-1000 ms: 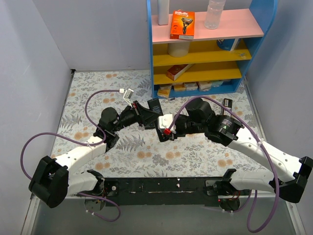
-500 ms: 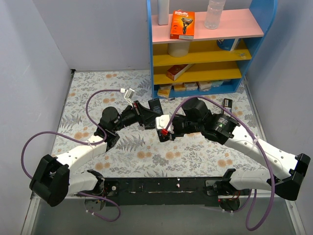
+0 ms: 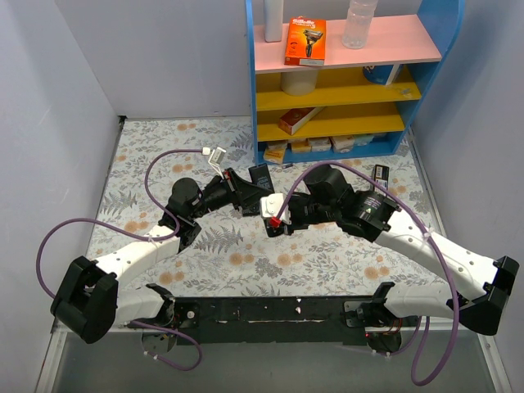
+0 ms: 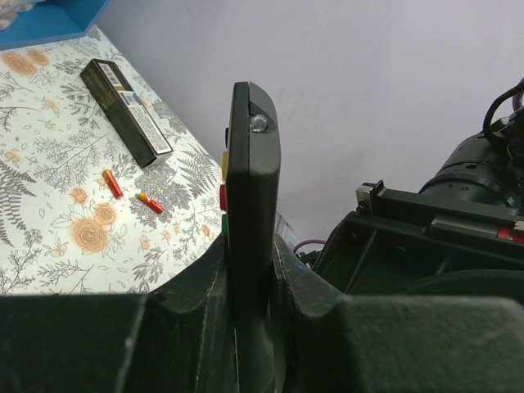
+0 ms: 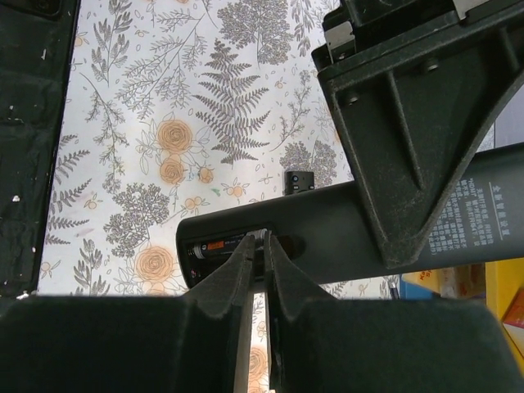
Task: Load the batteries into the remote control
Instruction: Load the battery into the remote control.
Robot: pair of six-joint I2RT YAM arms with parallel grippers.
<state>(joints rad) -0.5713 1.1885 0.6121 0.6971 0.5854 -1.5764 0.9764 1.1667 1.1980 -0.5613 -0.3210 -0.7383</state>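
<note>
Black plastic, the remote control (image 4: 250, 213) stands on edge above the desk (image 3: 246, 254), clamped at its lower body by the left end effector (image 4: 250, 274), coloured buttons facing 9 o'clock in the left wrist view. In the right wrist view its back is turned to the camera and the bay is open, with one cell (image 5: 214, 246) lying inside it.

The right end effector (image 5: 262, 246) has its fingers drawn almost together, tips at the bay's edge just at 3 o'clock of that cell. No cell shows between them, and whether they pinch anything cannot be told.

Likely risks: a push on the seated cell could tip it out of the bay or twist the remote in the left grip, since it is clamped well away from the bay end. The two end effectors are very close, so a small sideways drift could knock them together.

Two loose red batteries (image 4: 113, 182) lie on the desk at 9 o'clock of the remote, near a long black box with a white label. The small cover piece (image 5: 296, 182) rests on the desk beyond the bay.

Open room lies toward 6 and 9 o'clock on the desk in the top view. The shelf (image 3: 327, 98) closes off 12 to 1 o'clock.
</note>
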